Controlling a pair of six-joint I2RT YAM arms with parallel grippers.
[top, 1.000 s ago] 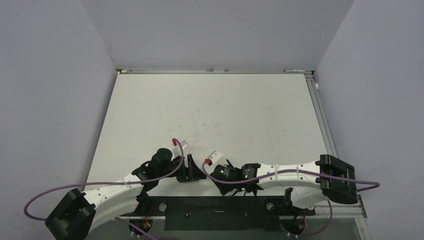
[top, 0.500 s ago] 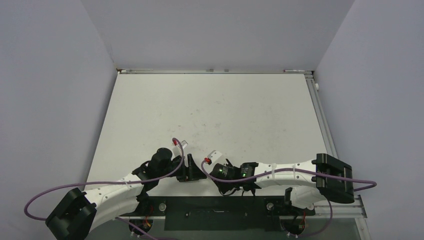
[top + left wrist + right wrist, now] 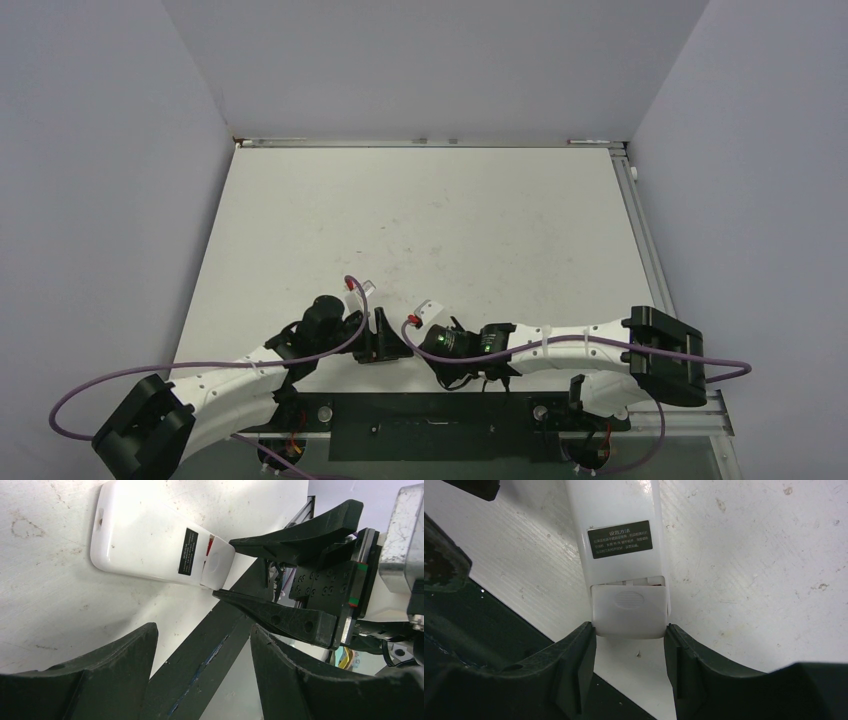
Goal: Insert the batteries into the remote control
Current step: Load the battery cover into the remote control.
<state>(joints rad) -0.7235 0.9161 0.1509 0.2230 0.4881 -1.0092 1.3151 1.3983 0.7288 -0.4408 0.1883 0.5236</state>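
One small shift marks the last second: in the top view the right arm has slid a little toward the left arm, which has kept its place. I read that as the battery cover being pressed toward its seat rather than drawn off, though I cannot be sure.

The remote control lies back-up at the near edge of the bench, between the two grippers. The right gripper has its jaws narrowed onto the cover, one fingertip against each side. The left gripper has its jaws wide apart, near the remote, holding nothing.

The cover sits slightly off its seat, leaving a thin slot into the battery compartment. Only white plastic and a trace of red show there, so I cannot tell whether the batteries are inside. No loose battery is in view.
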